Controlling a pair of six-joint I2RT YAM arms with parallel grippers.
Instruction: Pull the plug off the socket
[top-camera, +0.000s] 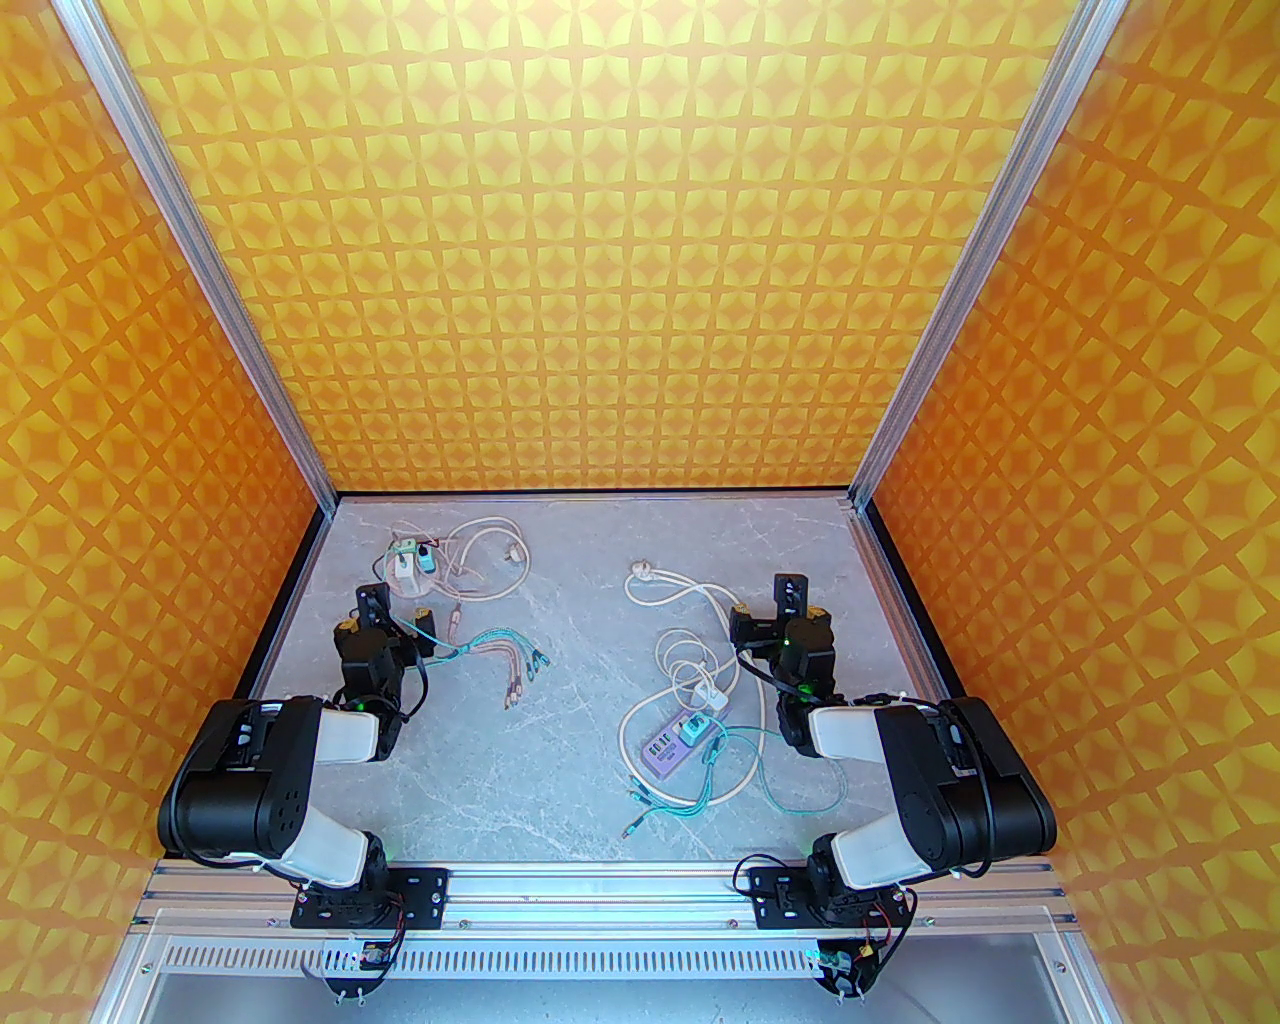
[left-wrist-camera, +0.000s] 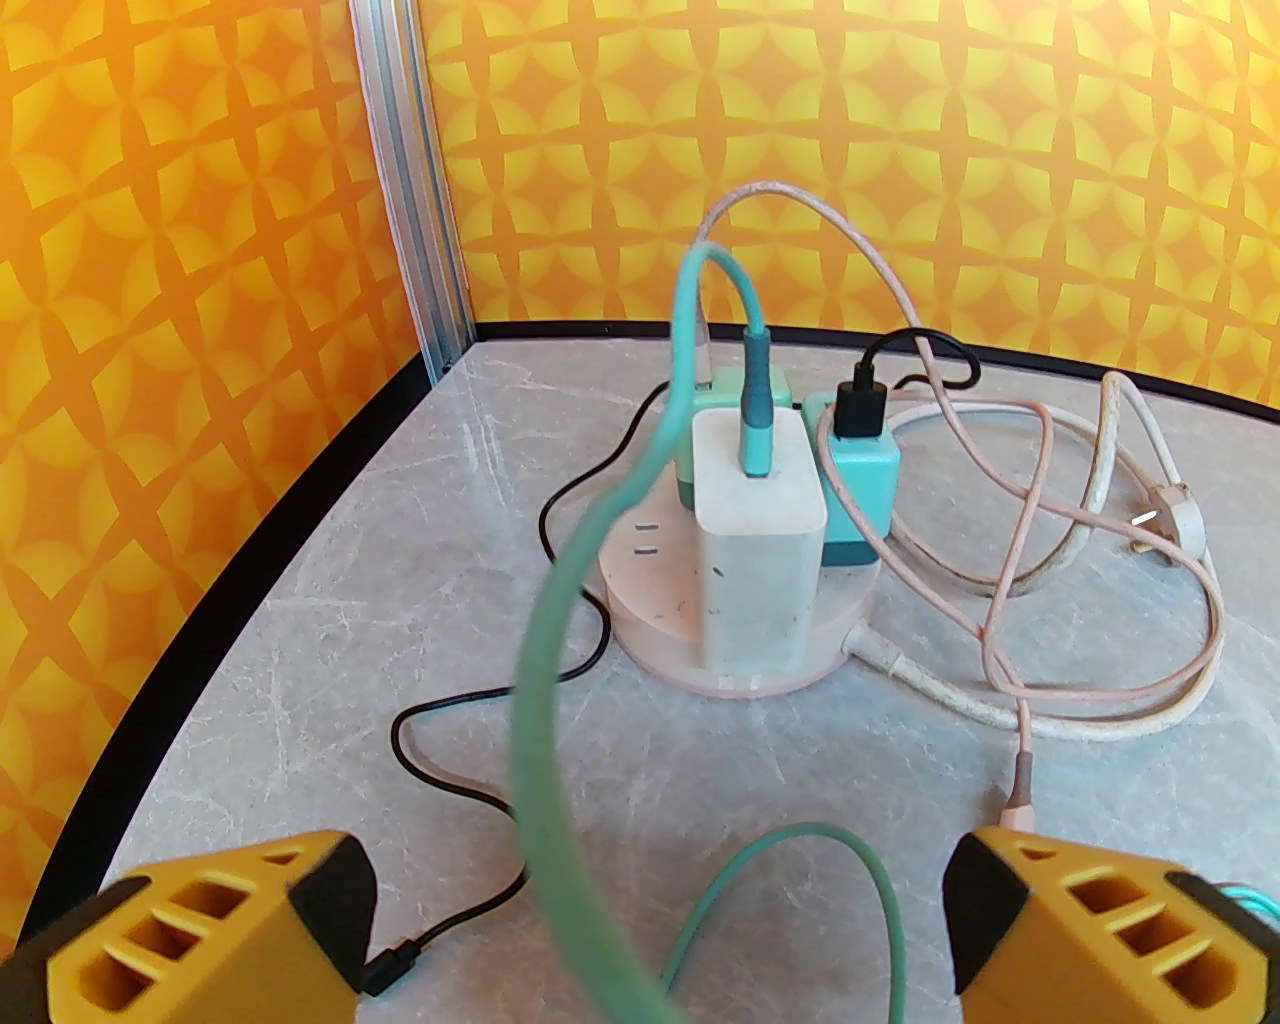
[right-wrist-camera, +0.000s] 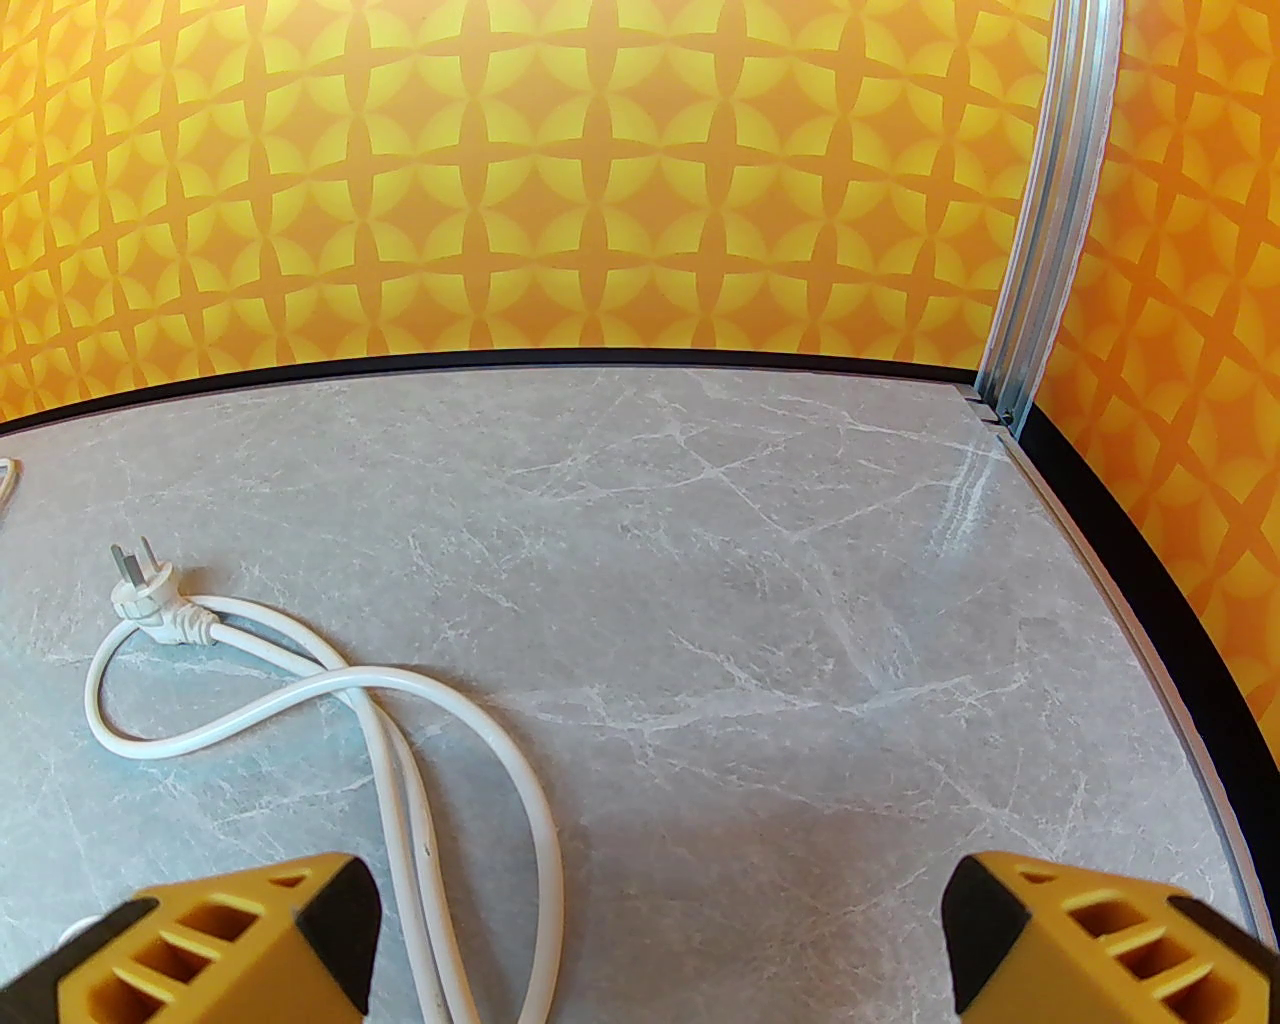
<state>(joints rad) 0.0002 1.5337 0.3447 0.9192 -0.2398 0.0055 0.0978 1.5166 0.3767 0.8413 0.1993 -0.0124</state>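
Note:
A round pale pink socket (left-wrist-camera: 745, 640) sits in the far left corner of the table (top-camera: 405, 570). A white charger plug (left-wrist-camera: 755, 540) stands upright in it with a green cable (left-wrist-camera: 545, 700) running from its top. Two teal adapters (left-wrist-camera: 860, 480) are plugged in behind it. My left gripper (left-wrist-camera: 655, 940) is open a short way in front of the socket (top-camera: 385, 618), touching nothing. My right gripper (right-wrist-camera: 660, 940) is open over bare table at the right (top-camera: 778, 615), with a loose white cord and its plug (right-wrist-camera: 145, 595) lying ahead to its left.
A purple power strip (top-camera: 662, 750) with a white plug and a teal adapter lies mid-right among white and teal cables. Multi-head charging cables (top-camera: 510, 670) lie in the middle. A beige cord with a loose plug (left-wrist-camera: 1170, 515) coils right of the socket. Orange walls enclose the table.

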